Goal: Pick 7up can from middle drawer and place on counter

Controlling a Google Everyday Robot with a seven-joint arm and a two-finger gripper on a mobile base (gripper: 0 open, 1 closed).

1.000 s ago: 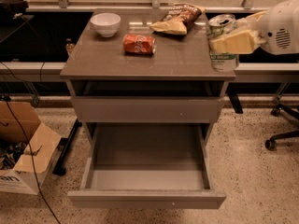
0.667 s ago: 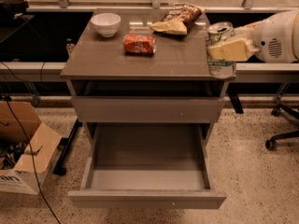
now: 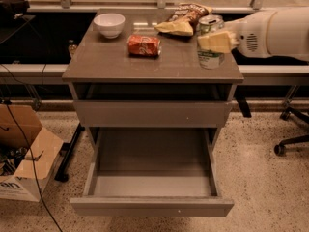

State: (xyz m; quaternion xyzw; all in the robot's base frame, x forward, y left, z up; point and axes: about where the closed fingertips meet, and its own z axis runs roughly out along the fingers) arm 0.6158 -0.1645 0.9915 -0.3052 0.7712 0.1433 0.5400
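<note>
The can, gripped across its middle by the gripper, has been carried leftward. A second ago it was held past the right edge of the counter; it is now seen inside that edge, over the right side of the counter, just beside the chip bag. Whether its base touches the surface cannot be told. The arm has been brought further in from the right, and more of it is seen.
</note>
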